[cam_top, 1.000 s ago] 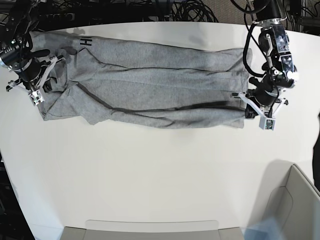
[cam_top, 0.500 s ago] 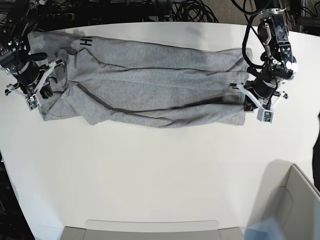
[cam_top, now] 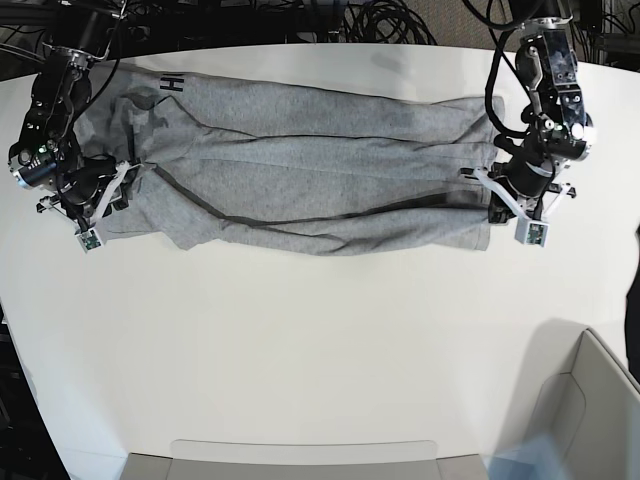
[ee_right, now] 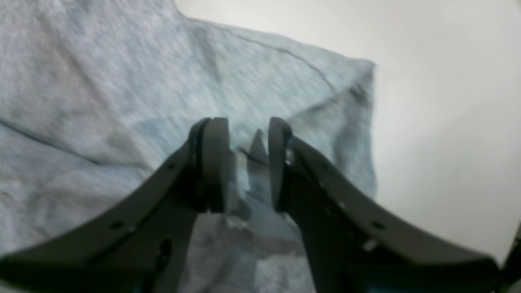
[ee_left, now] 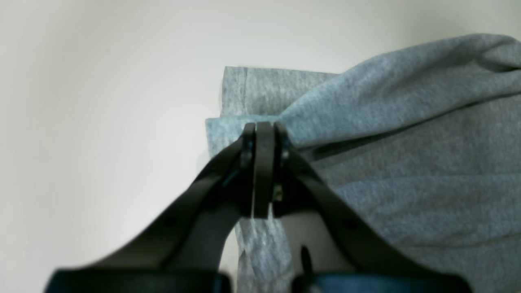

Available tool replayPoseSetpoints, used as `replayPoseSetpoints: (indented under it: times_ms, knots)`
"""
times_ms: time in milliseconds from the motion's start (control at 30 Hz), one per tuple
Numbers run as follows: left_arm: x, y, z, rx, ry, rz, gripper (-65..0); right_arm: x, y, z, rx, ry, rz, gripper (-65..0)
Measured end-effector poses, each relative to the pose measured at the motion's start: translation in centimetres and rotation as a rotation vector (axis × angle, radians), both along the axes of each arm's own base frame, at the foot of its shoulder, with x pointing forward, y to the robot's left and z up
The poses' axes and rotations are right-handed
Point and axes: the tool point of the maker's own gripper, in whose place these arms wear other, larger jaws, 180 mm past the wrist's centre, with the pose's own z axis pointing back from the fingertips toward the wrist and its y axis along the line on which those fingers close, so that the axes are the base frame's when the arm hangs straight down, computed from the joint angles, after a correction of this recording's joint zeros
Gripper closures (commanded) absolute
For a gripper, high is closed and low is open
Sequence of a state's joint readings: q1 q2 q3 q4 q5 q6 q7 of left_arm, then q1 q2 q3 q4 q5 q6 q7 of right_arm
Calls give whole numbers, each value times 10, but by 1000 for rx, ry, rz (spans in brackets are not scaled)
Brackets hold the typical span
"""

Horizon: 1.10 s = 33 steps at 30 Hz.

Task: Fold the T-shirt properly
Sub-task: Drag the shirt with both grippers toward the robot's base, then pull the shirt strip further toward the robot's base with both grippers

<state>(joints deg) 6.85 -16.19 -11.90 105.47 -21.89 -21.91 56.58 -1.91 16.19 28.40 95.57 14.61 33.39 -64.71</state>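
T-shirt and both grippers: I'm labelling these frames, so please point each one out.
T-shirt [cam_top: 300, 160]: base view, middle of the grey fabric.
left gripper [ee_left: 263, 134]: left wrist view, closed fingertips.
right gripper [ee_right: 247, 138]: right wrist view, gap between fingertips.

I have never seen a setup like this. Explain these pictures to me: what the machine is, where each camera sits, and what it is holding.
This is a two-armed robot at a white table. One camera looks down from overhead; one more rides on each wrist, looking past its gripper. A grey T-shirt lies stretched across the table, partly folded lengthwise. The left gripper, on the right in the overhead view, is shut on the shirt's edge. The right gripper, at the other end, stands open over the cloth and grips nothing. A grey bin sits at the corner.
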Motion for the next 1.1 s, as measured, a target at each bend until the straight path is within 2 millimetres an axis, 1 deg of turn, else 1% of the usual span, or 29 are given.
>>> replayPoseSetpoints:
  times_ms: [100, 200, 333, 367, 533, 600, 833, 933, 1033, 1100]
  knots:
    - [0, 0, 0, 0, 0, 0, 0, -2, -1, -5, -27, 17, -12, -161]
    - [0, 0, 0, 0, -1, 0, 0, -4, 6, -11, -44, 37, 5, -161]
    - [0, 0, 0, 0, -1, 0, 0, -5, 34, -21, -35, 63, 70, -161]
    - [0, 0, 0, 0, 0, 0, 0, -6, 36, -23, -38, 66, 65, -161]
    - [0, 0, 0, 0, 0, 0, 0, -15, 26, -41, -88, 134, 40, -161]
    - [0, 0, 0, 0, -1, 0, 0, -16, 25, -44, -91, 143, 38, -161]
    - [0, 0, 0, 0, 0, 0, 0, -13, 26, -34, -101, 111, 41, -162]
    - [0, 0, 0, 0, -1, 0, 0, -6, 28, -18, -115, 58, 50, -162]
    - [0, 0, 0, 0, 0, 0, 0, 2, 43, -7, -11, 1, 55, -162]
    - [0, 0, 0, 0, 0, 0, 0, 3, 46, -3, 46, -20, 48, -162]
